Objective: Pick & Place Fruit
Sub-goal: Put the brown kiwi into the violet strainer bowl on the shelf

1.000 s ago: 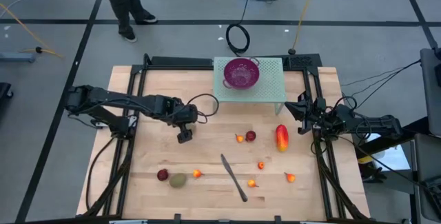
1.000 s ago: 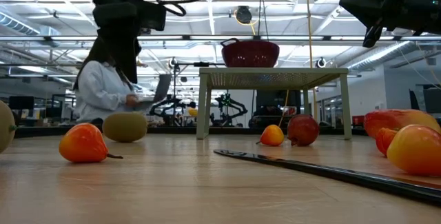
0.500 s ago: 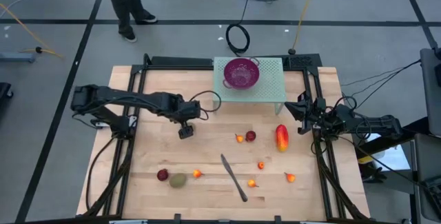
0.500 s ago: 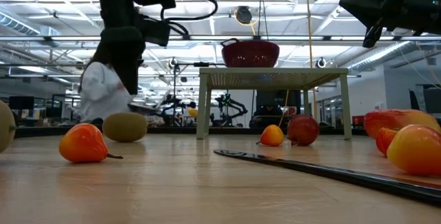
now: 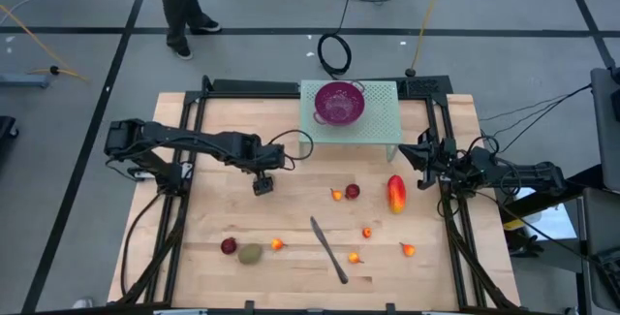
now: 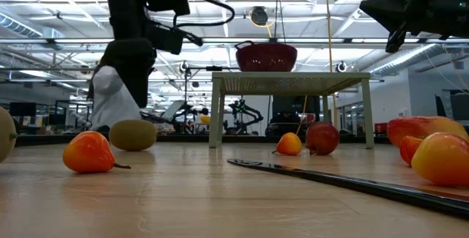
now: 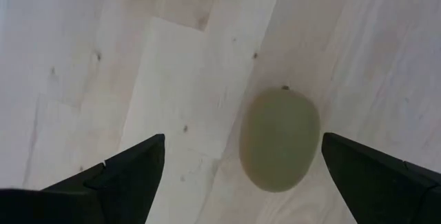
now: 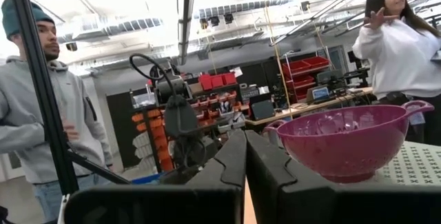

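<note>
Kiwi (image 7: pixel 279 139) is seen on bare wood, well apart from knife (image 5: pixel 329 249), on left arm's side of it. Left gripper (image 5: pixel 263 186) is held open and empty, above table, farther from knife than kiwi. Right gripper (image 5: pixel 423 165) is parked shut at table edge, well apart from knife.

Kiwi is judged light, firm, fuzzy-skinned, prone to rolling. Grip is best taken across short axis, at middle.

Purple perforated bowl (image 5: pixel 339 103), red-yellow mango (image 5: pixel 395 194), brownish-green kiwi (image 7: pixel 279 139), pale wooden table (image 5: pixel 232 213)

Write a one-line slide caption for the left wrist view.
Open left gripper hangs above a kiwi lying on the wooden table, the fruit framed between its two fingers.
</note>
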`<state>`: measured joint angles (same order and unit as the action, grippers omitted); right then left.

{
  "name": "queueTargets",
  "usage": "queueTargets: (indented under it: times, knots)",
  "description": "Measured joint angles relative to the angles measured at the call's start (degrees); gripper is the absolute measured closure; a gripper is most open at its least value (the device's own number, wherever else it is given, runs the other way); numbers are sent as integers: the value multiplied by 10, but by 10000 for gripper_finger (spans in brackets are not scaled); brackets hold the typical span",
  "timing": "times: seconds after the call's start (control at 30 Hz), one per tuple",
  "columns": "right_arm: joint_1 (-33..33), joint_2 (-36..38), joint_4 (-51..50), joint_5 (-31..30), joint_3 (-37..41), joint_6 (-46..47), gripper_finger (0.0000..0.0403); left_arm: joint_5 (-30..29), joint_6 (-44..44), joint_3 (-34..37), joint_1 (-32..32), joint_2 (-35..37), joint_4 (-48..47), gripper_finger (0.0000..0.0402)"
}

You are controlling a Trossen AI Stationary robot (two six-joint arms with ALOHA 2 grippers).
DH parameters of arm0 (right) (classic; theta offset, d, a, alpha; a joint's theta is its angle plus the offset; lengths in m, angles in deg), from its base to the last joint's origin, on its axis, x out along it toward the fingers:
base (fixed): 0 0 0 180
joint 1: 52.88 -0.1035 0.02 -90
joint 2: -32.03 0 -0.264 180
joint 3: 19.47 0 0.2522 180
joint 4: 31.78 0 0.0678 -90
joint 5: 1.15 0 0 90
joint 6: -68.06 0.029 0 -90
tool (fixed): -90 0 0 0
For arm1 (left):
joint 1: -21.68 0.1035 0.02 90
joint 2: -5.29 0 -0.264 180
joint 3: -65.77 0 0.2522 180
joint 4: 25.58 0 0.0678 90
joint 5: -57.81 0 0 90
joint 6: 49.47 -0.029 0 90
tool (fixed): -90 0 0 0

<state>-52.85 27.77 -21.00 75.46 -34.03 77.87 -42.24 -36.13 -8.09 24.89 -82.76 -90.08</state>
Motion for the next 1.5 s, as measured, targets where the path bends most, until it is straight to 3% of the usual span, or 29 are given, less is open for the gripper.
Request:
queueTargets:
  times: [0.37, 1.1, 1.5]
  knots:
    - [0, 0, 0, 0, 0, 0, 403, 6, 35, 43, -4, -1, 15, 14]
    - [0, 0, 0, 0, 0, 0, 403, 11, -13, 72, -7, -1, 72, 14]
    - [0, 0, 0, 0, 0, 0, 403, 11, 4, 116, -6, -1, 124, 14]
